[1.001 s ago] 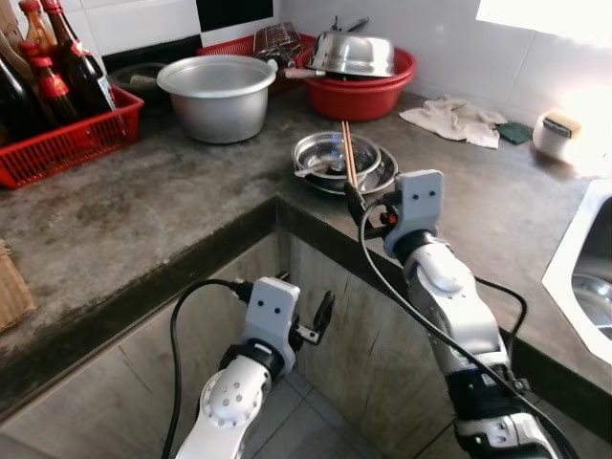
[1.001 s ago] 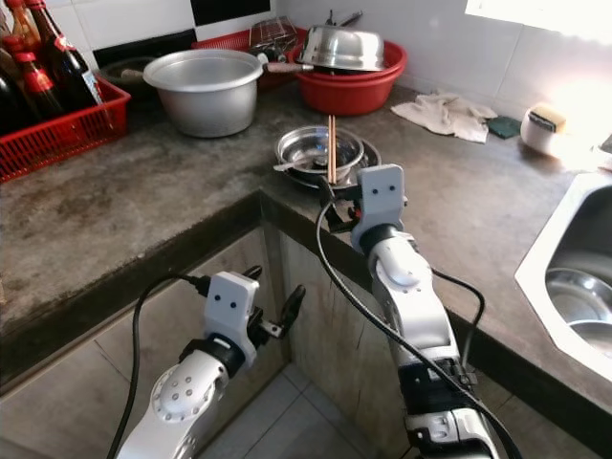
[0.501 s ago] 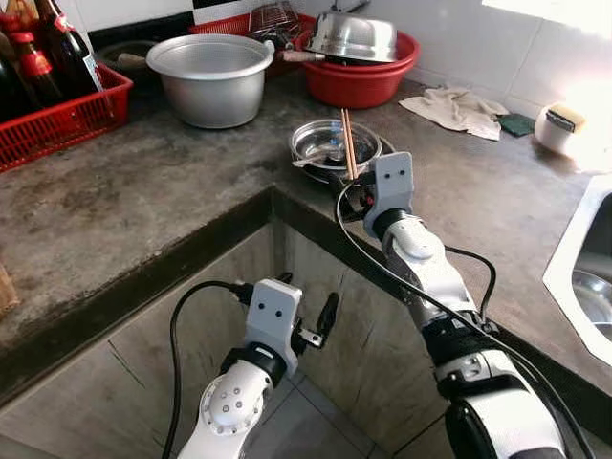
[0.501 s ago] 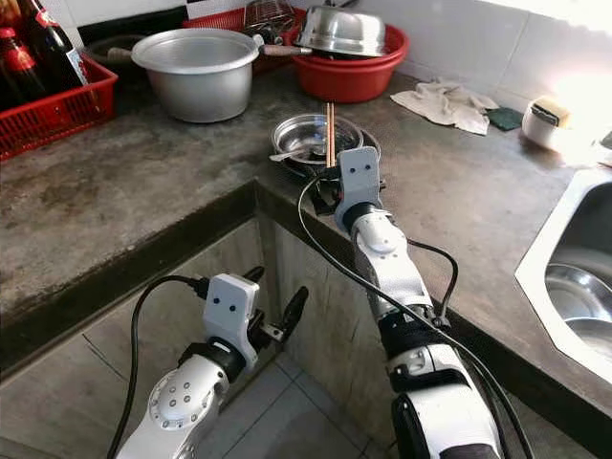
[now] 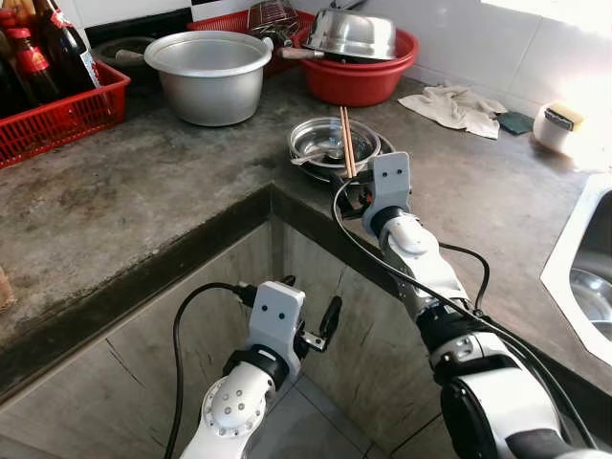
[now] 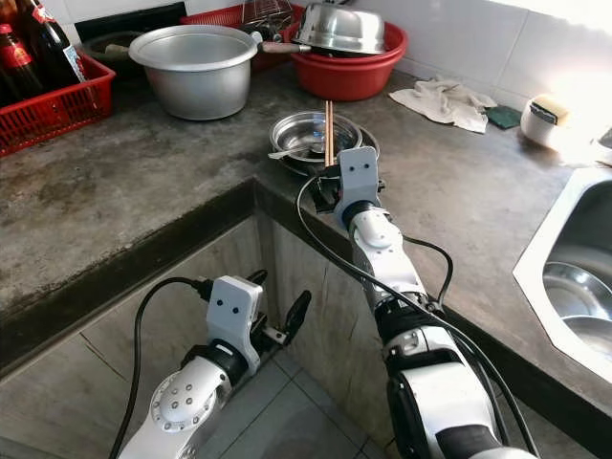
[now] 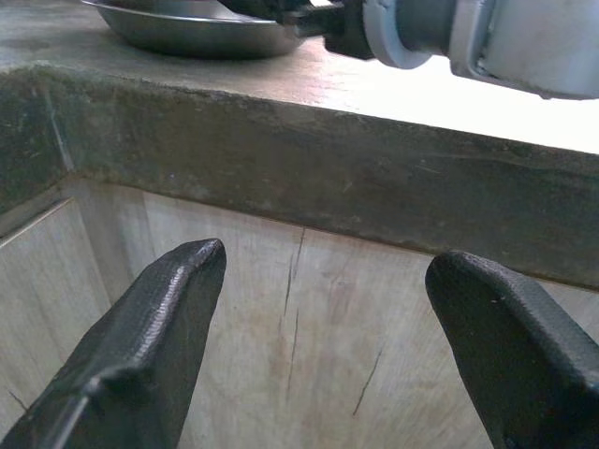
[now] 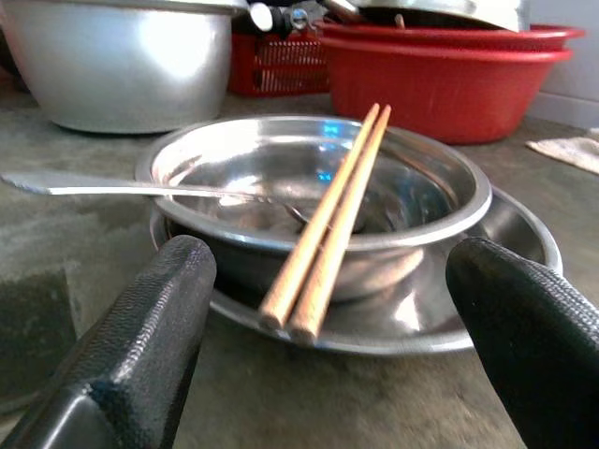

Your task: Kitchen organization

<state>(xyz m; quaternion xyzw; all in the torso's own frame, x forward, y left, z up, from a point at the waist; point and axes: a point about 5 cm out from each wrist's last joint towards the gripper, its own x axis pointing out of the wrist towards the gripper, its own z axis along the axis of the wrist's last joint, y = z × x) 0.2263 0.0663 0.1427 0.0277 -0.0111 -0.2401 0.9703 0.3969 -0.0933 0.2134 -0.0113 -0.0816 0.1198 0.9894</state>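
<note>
I saw a long grey stone counter (image 5: 143, 206) that bent at a corner, with pale cupboard fronts (image 7: 309, 327) under it. At about 3 o'clock a white sink (image 6: 574, 277) was set into the counter. At 11 o'clock a big silver pot (image 5: 207, 75) stood beside a red basket (image 5: 59, 122) full of dark bottles (image 5: 67, 43). At 12 o'clock a red basin (image 5: 359, 75) held an upturned steel bowl (image 5: 352, 33). A crumpled white cloth (image 5: 457, 103) lay at about 1 o'clock.

Just inside the counter corner sat a shiny steel bowl (image 8: 318, 201) on a flat steel plate (image 8: 510, 262). A metal spoon (image 8: 122, 185) lay in the bowl with its handle poking out over the rim. Two wooden chopsticks (image 8: 332, 220) lay side by side across the bowl. They were light brown and smooth. Their near ends stuck out past the rim and hung over the plate.

My right gripper (image 8: 328, 337) was low over the counter edge, right in front of the bowl. Its two black fingers (image 8: 140, 337) were spread wide, one on each side of the chopstick ends, and they touched nothing.

My left gripper (image 7: 323, 365) hung below the counter, facing the cupboard fronts. Its fingers (image 7: 150, 346) were spread apart too, with nothing in them.
</note>
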